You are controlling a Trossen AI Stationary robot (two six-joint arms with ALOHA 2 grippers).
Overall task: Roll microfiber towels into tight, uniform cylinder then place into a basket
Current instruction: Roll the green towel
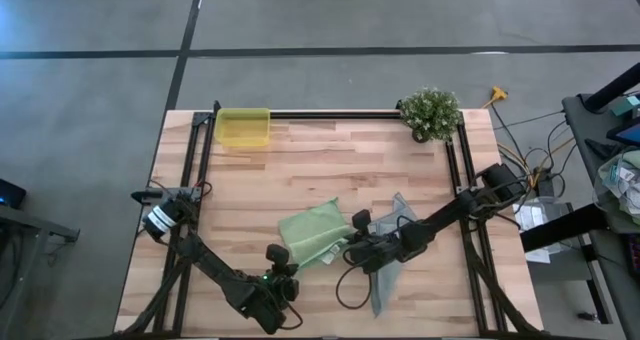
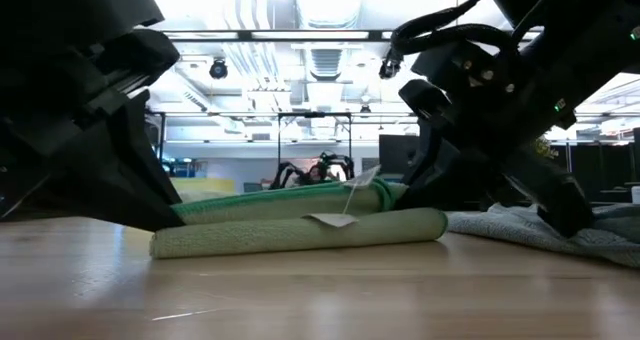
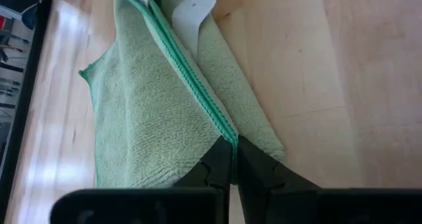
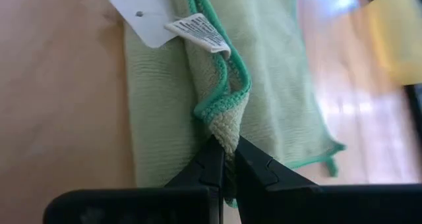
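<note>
— Wooden surface (image 1: 320,170), pale planks in a black frame, grey floor all around it. What's on it, biggest first?

— Both dark arms reach in toward the near middle. Between them lies the green towel (image 1: 311,235), partly folded over on itself, its near edge already doubled into a long ridge. In the low view that ridge runs across the surface like a flat sausage, one end toward each arm. Just beside it, under the right arm, the grey-blue towel (image 1: 388,248) lies loose and rumpled.

— And the basket?

— The yellow basket (image 1: 243,127) sits at the far left corner, well apart from the towels. A potted plant (image 1: 431,112) stands at the far right corner.

— What are the fingers doing?

— The left gripper (image 3: 232,159) has its fingers pressed together, pinching the stitched green hem at one end of the fold. The right gripper (image 4: 224,159) pinches the hem at the other end, near the white tag (image 4: 200,29), fingers likewise squeezed onto cloth.

— So what does the next move turn on?

— I'd say the towel's long axis runs from one gripper to the other, so both ends must travel together, away from the near edge, or the roll goes crooked.
</note>
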